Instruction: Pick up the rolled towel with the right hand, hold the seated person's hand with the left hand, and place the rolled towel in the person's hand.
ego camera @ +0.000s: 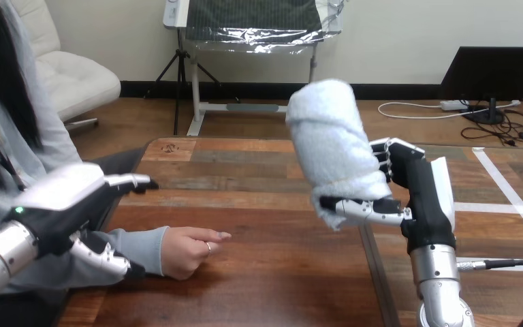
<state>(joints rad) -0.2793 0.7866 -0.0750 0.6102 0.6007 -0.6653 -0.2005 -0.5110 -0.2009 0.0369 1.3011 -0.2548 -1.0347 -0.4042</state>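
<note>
White rolled towel (330,146): upright, raised above the wooden table (279,279), right of centre | right hand (419,197): fingers and thumb curled round the towel's lower part | left hand (75,197): fingers straight, over the person's grey sleeve (136,248), contact unclear | person's hand (191,252): loosely curled, resting on the table, well apart from the towel

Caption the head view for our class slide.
Right hand holds the rolled towel aloft; left hand, open, over the person's forearm.
</note>
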